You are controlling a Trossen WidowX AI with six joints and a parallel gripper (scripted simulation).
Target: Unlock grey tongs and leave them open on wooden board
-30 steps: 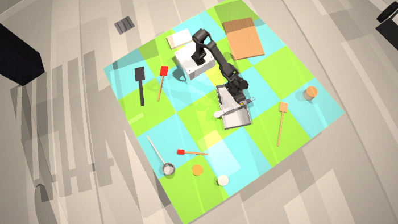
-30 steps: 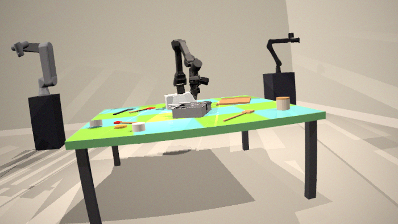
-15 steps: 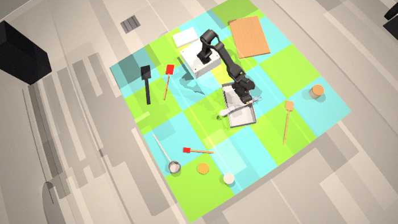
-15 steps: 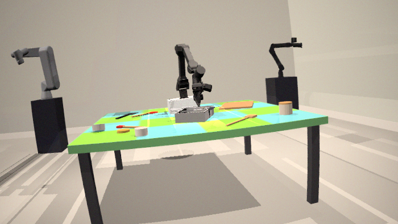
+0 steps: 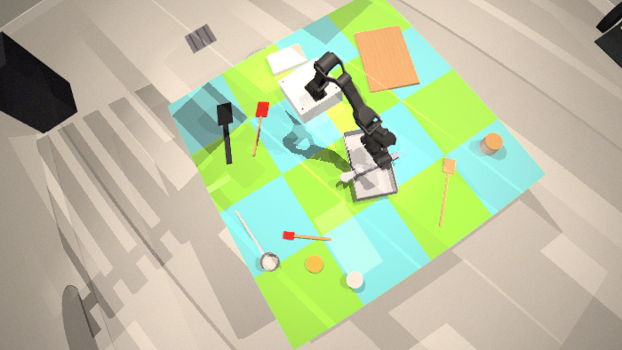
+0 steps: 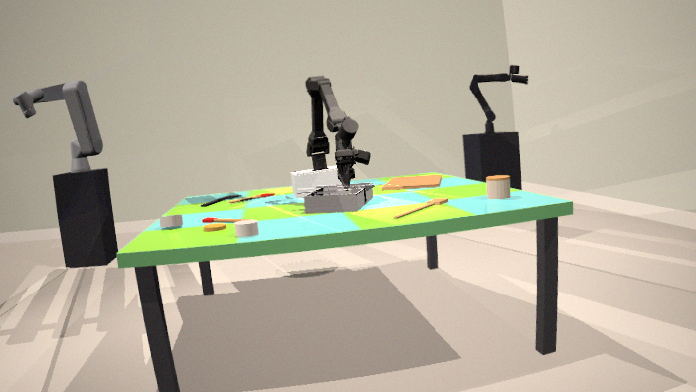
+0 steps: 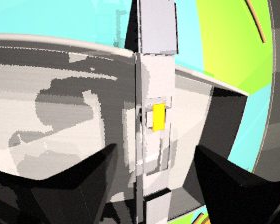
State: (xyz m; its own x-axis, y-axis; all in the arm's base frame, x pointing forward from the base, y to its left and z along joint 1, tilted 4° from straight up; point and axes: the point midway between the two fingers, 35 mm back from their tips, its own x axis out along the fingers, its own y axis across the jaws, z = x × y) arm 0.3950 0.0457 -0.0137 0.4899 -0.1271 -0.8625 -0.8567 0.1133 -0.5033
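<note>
The grey tongs (image 7: 151, 123) lie across the roasting tin (image 5: 388, 186), bridging its 2 long rims with the rounded end sticking out past the rim on the side away from the wooden board (image 5: 386, 57). The gripper (image 7: 153, 192) hangs directly above them with its jaws partly open and holding nothing, 1 dark finger (image 7: 71, 192) on either side of the shaft. In the wrist view the tongs' long axis runs straight down the gap between the fingers, so the jaws stand square across the shaft and, as I judge it, a straight descent and a close would pinch the 2 arms together.
</note>
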